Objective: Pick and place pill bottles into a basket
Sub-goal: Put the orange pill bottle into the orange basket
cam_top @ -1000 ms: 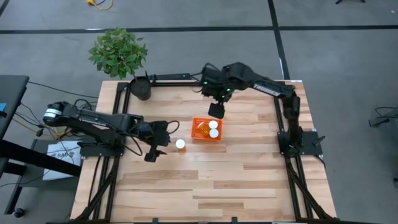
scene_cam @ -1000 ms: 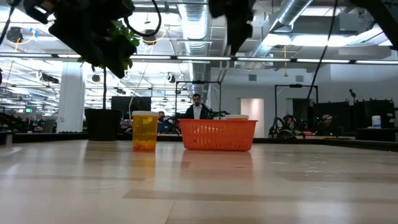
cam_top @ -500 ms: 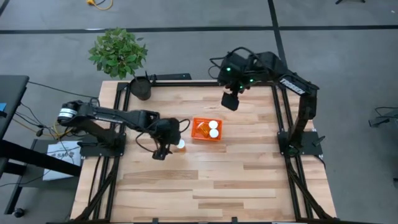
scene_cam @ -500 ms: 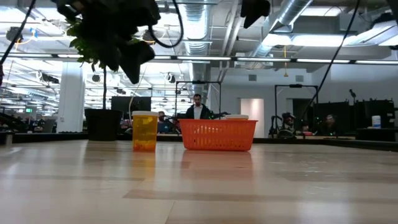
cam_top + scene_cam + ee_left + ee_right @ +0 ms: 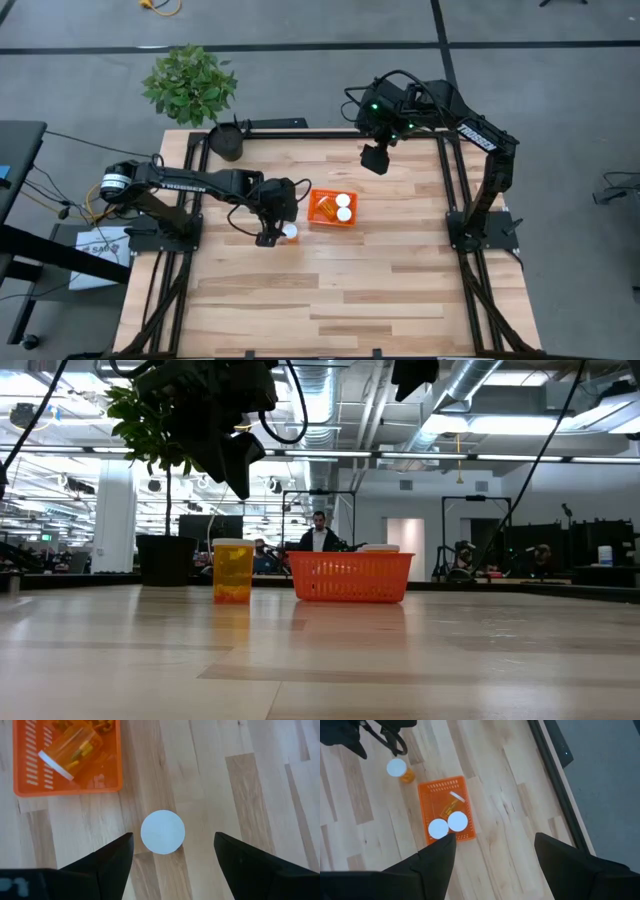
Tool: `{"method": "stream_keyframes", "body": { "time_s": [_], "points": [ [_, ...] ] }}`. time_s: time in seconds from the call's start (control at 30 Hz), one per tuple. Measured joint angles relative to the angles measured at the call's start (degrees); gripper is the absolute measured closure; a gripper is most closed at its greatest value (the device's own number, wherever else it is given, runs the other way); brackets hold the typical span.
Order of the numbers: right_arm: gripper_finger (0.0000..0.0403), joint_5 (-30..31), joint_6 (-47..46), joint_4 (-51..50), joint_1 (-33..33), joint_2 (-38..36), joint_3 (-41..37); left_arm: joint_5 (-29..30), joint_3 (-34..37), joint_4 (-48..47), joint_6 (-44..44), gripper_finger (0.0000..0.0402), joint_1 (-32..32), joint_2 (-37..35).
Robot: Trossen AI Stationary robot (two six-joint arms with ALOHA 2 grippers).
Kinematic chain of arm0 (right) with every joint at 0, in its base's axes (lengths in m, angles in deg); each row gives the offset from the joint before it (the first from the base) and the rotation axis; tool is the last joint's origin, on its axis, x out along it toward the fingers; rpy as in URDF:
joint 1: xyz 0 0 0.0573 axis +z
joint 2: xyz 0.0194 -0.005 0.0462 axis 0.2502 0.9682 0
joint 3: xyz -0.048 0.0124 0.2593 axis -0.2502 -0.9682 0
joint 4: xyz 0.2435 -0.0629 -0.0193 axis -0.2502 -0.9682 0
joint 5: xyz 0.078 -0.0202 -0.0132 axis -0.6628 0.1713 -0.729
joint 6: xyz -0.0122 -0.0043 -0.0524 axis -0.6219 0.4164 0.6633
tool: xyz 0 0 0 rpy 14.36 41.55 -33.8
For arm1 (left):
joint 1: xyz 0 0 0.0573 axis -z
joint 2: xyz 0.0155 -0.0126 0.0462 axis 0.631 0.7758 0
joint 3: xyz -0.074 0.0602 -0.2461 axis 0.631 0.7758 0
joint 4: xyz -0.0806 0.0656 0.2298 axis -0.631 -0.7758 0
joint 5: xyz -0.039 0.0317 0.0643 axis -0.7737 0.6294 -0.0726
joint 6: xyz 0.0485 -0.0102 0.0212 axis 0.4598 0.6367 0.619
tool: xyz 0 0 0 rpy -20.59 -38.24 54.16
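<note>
High view: we find the left gripper directly above the one pill bottle left standing on the table, just beside the basket on its left-arm side. In the left wrist view its fingers stand released, spread wide to either side of the bottle's white cap, touching nothing. The low view shows the bottle upright on the wood, the gripper hanging clear above it.

We count three bottles in the basket: two upright with white caps showing, and a third lying on its side. The basket sits near the table's middle.

The right gripper is held high over the far edge of the table, well apart from the basket; its fingers are likewise parted and hold nothing.

A potted plant stands at the far left corner.
</note>
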Motion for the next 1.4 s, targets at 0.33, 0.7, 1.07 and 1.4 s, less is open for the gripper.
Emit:
{"method": "stream_keyframes", "body": {
  "time_s": [0.33, 0.7, 1.07, 1.4],
  "points": [
    [0.0137, 0.0, 2.6, 0.0, 0.0, 0.0, 0.0, 3.3, 0.4, -0.2, -5.2, 0.0132, -0.2, 0.6],
    [0.0137, 0.0, 4.0, 0.0, 0.0, 0.0, 0.0, 2.7, 0.4, 1.8, -3.9, 0.0085, -1.9, 1.7],
    [0.0137, 0.0, 4.8, 0.0, 0.0, 0.0, 0.0, 3.9, 0.2, 2.6, -2.9, 0.0083, -1.8, 3.1],
    [0.0137, 0.0, 5.9, 0.0, 0.0, 0.1, 0.0, 3.3, 0.0, 1.6, -3.2, 0.0083, -0.6, 3.4]
  ]
}}
